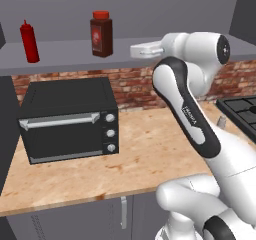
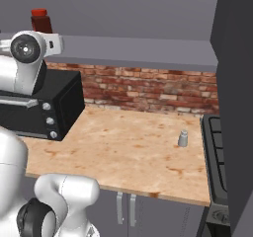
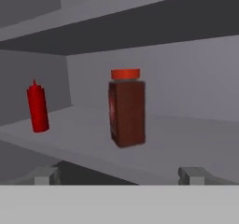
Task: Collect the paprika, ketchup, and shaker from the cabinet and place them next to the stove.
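Behind your wooden counter (image 2: pixel 123 152) runs brick wall (image 2: pixel 148 90); paprika (image 3: pixel 127 108) and ketchup (image 3: pixel 37 107) stand on the cabinet (image 1: pixel 65 59), shaker (image 2: pixel 183 138) beside the stove (image 2: pixel 215 152), gripper (image 3: pixel 119 175) fingers apart.

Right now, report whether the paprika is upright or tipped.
Upright. The paprika stands on its base on the cabinet shelf, red cap on top, sides vertical, apart from the ketchup.

worktop (image 1: pixel 145 154): pale wood grain with brown blotches, matt
wall (image 2: pixel 148 90): rough red-brown brick
toaster oven (image 1: pixel 67 119): matt black casing, silvery metal handle and knobs
cabinet (image 1: pixel 65 54): plain grey, smooth, matt
ketchup (image 1: pixel 29 41): smooth red plastic
paprika (image 1: pixel 101 34): dark brown-red jar, red cap
shaker (image 2: pixel 183 138): pale grey, smooth
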